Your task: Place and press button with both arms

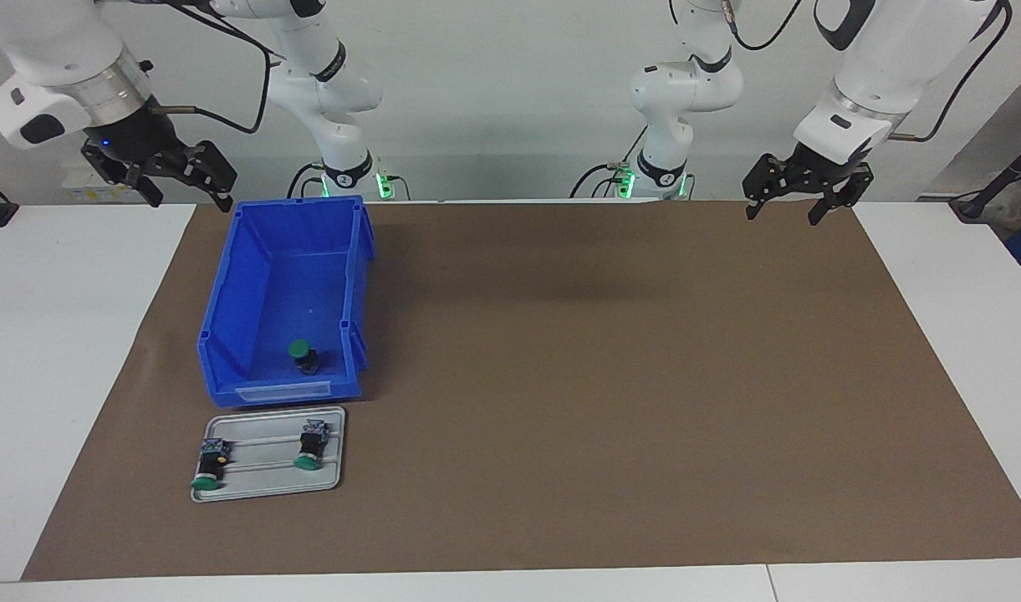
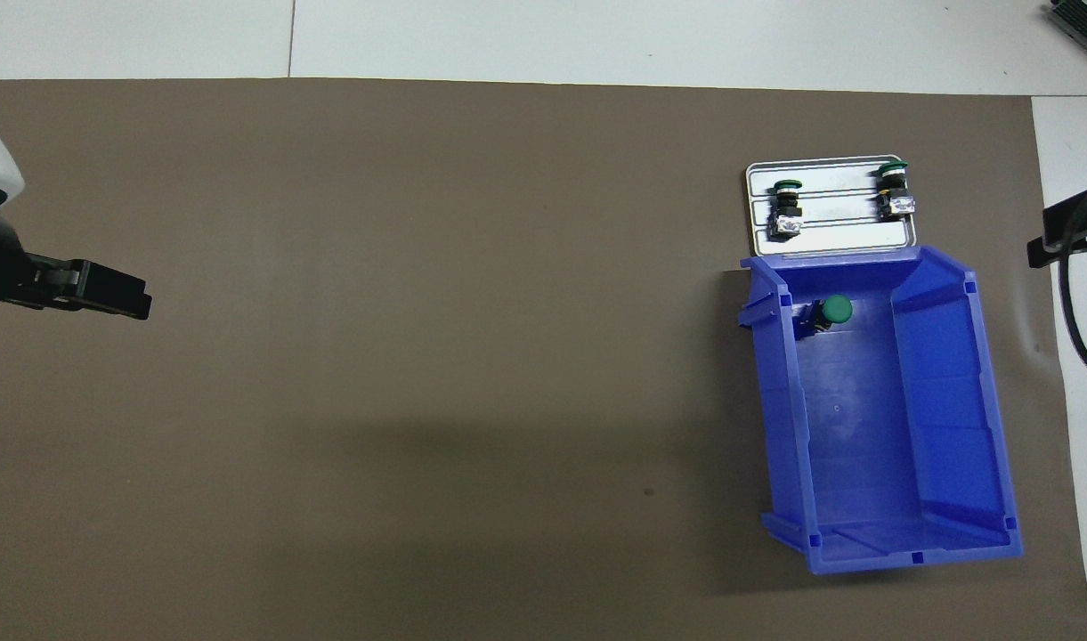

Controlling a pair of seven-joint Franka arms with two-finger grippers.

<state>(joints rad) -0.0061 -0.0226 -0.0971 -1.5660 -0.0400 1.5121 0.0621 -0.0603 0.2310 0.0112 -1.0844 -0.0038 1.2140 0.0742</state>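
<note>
The green-capped black push-button (image 1: pixel 303 354) stands cap-up in the blue plastic bin (image 1: pixel 263 251), at the bin's end farthest from the robots. The right pincer (image 1: pixel 186 186) hangs open high up beside the bin, so the right arm is closer. The left pincer (image 1: pixel 797 201) waits open at the desk's other end.

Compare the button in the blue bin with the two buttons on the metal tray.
The button in the blue bin stands with its green cap up; the two buttons on the metal tray lie on their sides, caps pointing away from the robots. The bin button is alone and nearer the robots; the tray pair lie side by side, apart. All three share green caps and dark bodies, and neither gripper touches any.
</note>
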